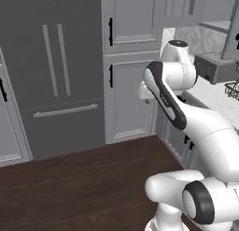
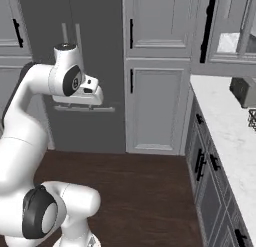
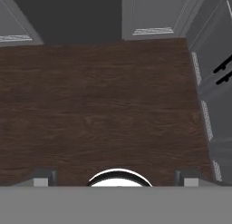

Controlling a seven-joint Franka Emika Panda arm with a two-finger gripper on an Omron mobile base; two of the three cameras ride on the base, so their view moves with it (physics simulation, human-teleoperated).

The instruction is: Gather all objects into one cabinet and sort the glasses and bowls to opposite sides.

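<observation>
My gripper (image 3: pixel 113 180) points straight down at the dark wooden floor (image 3: pixel 104 100). Its two fingertips (image 3: pixel 40 180) stand wide apart, open, with nothing between them. In the right base view the gripper (image 2: pixel 84 102) hangs at chest height in front of the fridge, on the folded arm. The grey wall cabinet (image 2: pixel 225 26) hangs above the counter at the upper right, well away from the hand, and its framed door looks swung open. The glasses and the bowls are out of view.
A dark grey fridge (image 1: pixel 56 75) and tall grey cupboard doors (image 2: pixel 155 106) fill the far wall. To the right runs a white counter (image 2: pixel 225 136) over drawers with black handles (image 2: pixel 202 163). It carries a toaster (image 1: pixel 212 66) and a wire basket (image 1: pixel 232 90).
</observation>
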